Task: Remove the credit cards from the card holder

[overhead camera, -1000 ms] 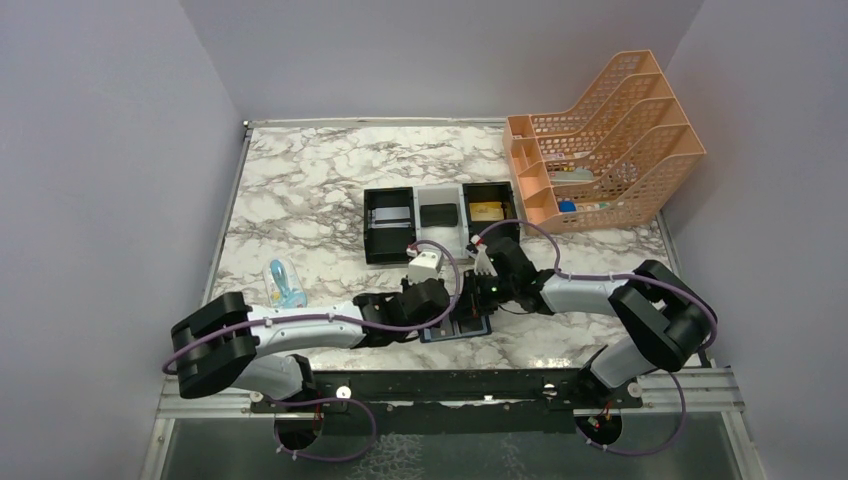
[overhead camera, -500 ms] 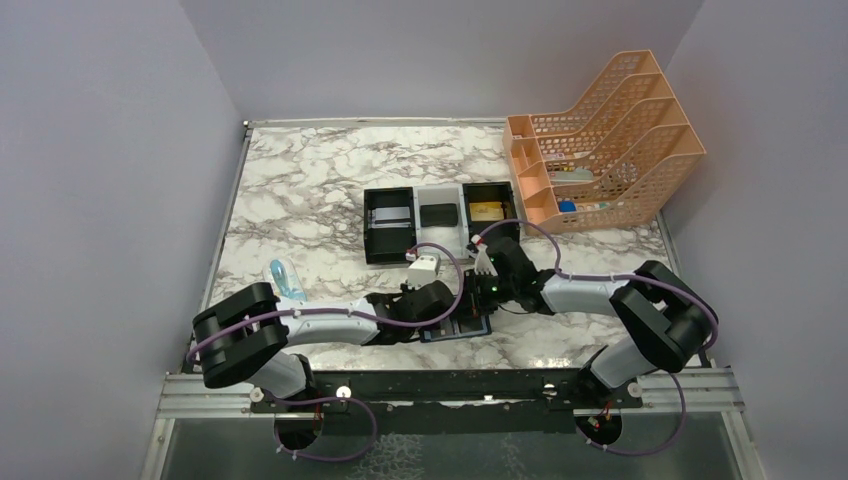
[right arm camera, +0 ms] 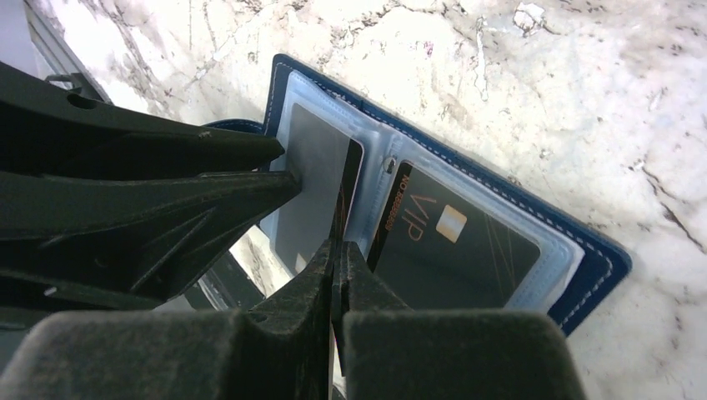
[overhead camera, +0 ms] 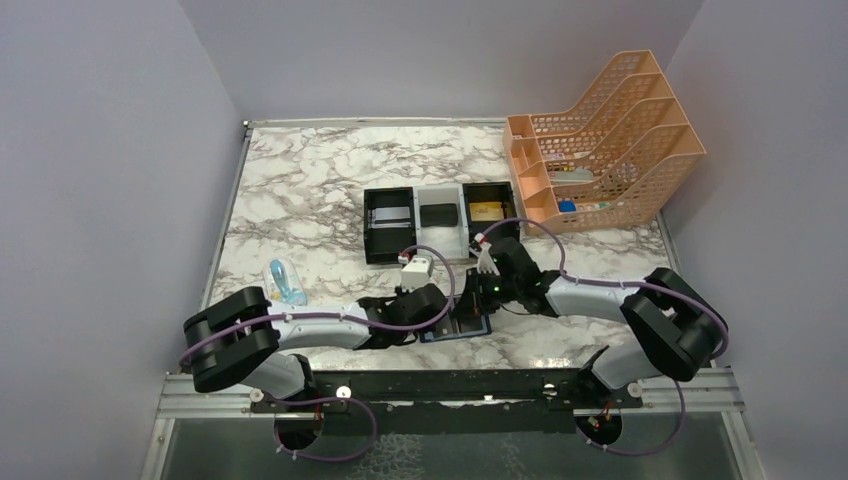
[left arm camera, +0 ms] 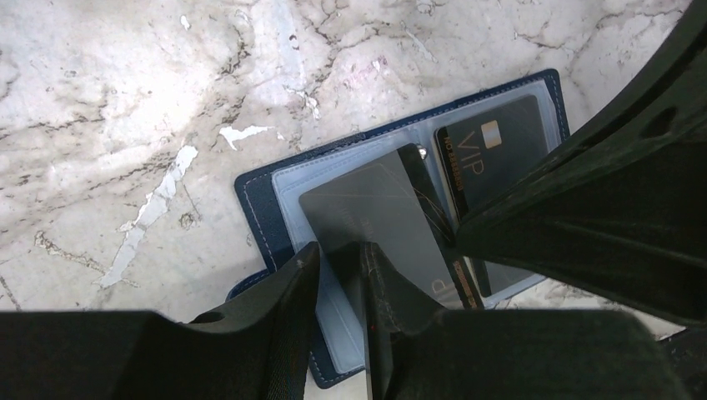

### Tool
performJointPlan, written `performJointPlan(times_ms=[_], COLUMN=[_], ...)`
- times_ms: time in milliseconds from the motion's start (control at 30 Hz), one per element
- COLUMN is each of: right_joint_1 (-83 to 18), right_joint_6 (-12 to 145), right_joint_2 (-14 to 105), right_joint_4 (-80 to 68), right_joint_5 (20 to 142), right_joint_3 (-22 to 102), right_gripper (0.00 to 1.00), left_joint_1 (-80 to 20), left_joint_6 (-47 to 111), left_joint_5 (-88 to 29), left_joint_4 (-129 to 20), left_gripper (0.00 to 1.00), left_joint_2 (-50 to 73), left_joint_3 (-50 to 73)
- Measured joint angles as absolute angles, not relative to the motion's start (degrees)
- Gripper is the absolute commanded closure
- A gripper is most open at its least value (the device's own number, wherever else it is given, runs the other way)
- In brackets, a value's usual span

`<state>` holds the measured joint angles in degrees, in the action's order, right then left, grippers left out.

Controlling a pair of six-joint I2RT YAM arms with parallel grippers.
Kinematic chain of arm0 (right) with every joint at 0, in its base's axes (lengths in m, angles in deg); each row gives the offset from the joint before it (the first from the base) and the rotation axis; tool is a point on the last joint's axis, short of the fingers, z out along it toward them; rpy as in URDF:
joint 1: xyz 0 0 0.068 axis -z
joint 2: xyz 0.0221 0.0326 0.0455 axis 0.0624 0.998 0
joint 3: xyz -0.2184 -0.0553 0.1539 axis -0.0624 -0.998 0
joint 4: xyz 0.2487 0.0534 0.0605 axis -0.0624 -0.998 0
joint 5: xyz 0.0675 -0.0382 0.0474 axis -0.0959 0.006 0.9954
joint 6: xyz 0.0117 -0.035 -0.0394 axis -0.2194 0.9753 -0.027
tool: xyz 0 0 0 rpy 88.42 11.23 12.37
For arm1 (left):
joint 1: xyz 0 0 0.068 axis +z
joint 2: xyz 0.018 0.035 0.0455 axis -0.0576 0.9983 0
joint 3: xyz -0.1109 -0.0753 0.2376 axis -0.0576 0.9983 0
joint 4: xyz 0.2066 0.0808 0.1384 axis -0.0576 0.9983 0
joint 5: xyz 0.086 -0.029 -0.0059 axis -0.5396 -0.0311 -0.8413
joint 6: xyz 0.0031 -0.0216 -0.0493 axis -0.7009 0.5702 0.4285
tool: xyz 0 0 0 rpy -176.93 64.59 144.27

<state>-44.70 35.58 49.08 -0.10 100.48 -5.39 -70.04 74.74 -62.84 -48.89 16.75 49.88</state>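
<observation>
The navy card holder (overhead camera: 436, 337) lies open near the table's front edge, pale clear pockets up (left arm camera: 254, 200) (right arm camera: 584, 268). My right gripper (right arm camera: 338, 246) is shut on a dark grey credit card (left arm camera: 375, 208), which stands tilted half out of the left pocket (right arm camera: 313, 179). A black VIP card (left arm camera: 500, 158) (right arm camera: 458, 250) sits in the right pocket. My left gripper (left arm camera: 338, 254) rests on the left page, jaws a narrow gap apart, one fingertip (left arm camera: 307, 262) on the pocket. In the top view both grippers meet over the holder.
Three box trays stand at the back centre: a black one (overhead camera: 388, 228), a white one (overhead camera: 440, 232) with a dark card, and a black one (overhead camera: 487, 228) with a gold card. A peach mesh file rack (overhead camera: 600, 140) fills the back right. A blue-clear item (overhead camera: 283, 283) lies left.
The left gripper's jaws have narrowed a little, and its arm has shifted slightly over the holder. The right gripper stays shut on the card; its elbow has drifted right.
</observation>
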Motion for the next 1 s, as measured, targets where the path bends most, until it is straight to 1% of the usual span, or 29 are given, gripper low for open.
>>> performJointPlan(times_ms=[233, 300, 500, 633, 700, 733, 867, 933, 1000], right_joint_1=[-44.7, -44.7, -44.7, -44.6, -44.6, -44.6, -44.6, -44.6, -44.6], right_joint_6=[34.8, 34.8, 35.5, 35.8, 35.9, 36.0, 36.2, 36.2, 36.1], right_joint_2=[43.3, 43.4, 46.1, 48.6, 49.5, 50.0, 51.1, 51.3, 51.2], right_joint_4=[-0.9, -1.3, -1.1, 0.3, 0.9, 1.4, 2.3, 2.3, 2.3], right_joint_5=[97.7, 97.5, 99.1, 102.0, 102.8, 103.4, 104.7, 104.7, 104.6], right_joint_3=[-7.2, -7.2, -7.2, -6.5, -6.1, -6.0, -6.0, -6.0, -6.0], right_gripper=[0.99, 0.96, 0.78, 0.75, 0.76, 0.77, 0.91, 0.96, 0.98], left_joint_1=[-70.0, -70.0, -70.0, -70.0, -70.0, -70.0, -70.0, -70.0, -70.0], left_joint_6=[73.2, 72.9, 72.4, 72.2, 72.2, 72.1, 72.1, 72.1, 72.2], left_joint_5=[-61.1, -60.9, -60.6, -60.5, -60.5, -60.5, -60.5, -60.5, -60.5], left_joint_4=[-50.8, -50.9, -50.9, -50.9, -50.9, -50.9, -50.9, -50.8, -50.7], left_gripper=[0.73, 0.73, 0.74, 0.74, 0.74, 0.74, 0.74, 0.74, 0.74], left_joint_2=[13.6, 13.6, 13.8, 13.8, 13.8, 13.8, 13.8, 13.8, 13.8], left_joint_3=[52.9, 52.9, 52.9, 52.8, 52.8, 52.8, 52.8, 52.8, 52.8])
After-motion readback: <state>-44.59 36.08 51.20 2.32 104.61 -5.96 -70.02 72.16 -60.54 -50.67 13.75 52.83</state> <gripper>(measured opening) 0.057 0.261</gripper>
